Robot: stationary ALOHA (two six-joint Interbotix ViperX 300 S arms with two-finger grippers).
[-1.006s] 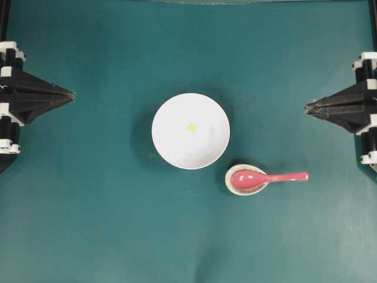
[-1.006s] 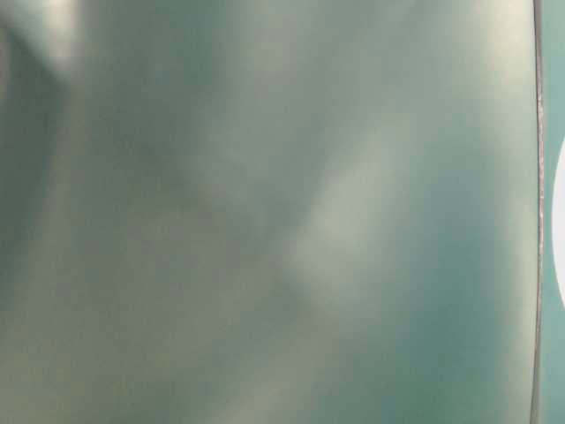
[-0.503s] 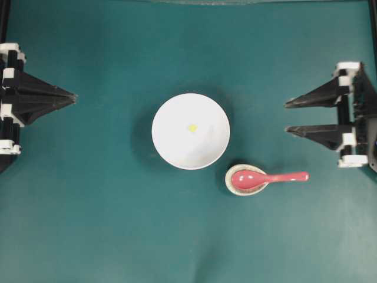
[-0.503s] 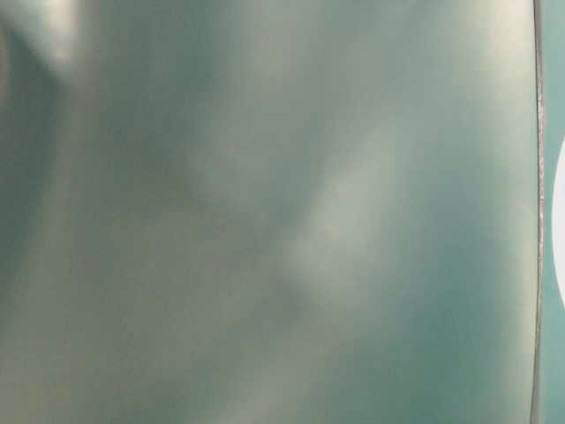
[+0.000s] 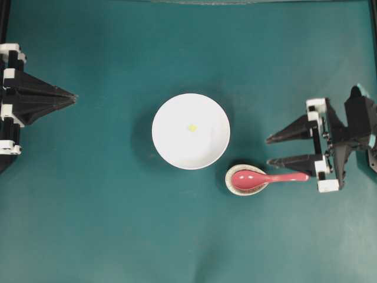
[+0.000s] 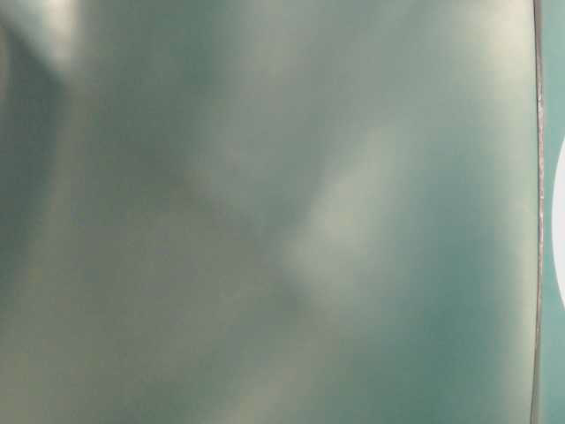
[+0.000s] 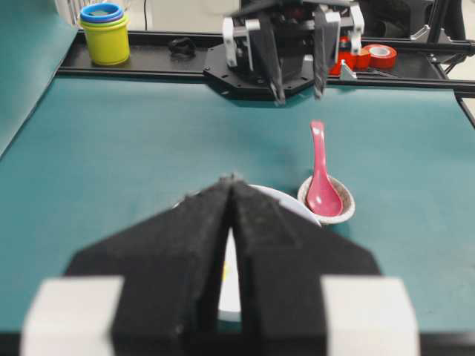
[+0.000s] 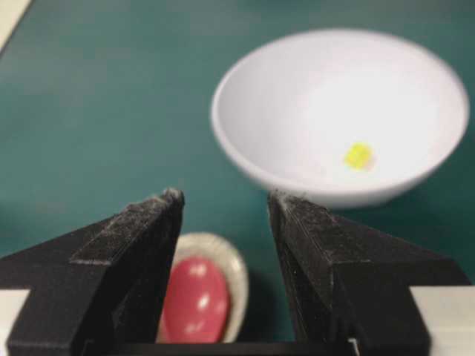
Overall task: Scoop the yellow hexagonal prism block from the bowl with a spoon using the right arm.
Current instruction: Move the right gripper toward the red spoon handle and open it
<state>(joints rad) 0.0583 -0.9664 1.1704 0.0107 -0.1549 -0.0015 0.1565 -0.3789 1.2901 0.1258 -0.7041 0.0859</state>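
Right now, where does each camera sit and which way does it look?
Overhead: looks straight down at the bowl, spoon, both grippers.
Table-level: blurred green and a sliver of the bowl; no robot part.
Left wrist: behind the shut left gripper, facing the right gripper.
Right wrist: between its open fingers, facing the bowl, block.
Both wrist views share the bowl and spoon.

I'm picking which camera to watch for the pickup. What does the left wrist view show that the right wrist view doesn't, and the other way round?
Only the left wrist view: the shut left gripper up close, the spoon's whole handle, the right gripper head-on with jaws apart, stacked cups and tape rolls behind the table.

Only the right wrist view: the yellow block lying clearly in the bowl, seen beyond the open jaws.

Both: the bowl, the spoon's scoop in its speckled rest, and the green table.
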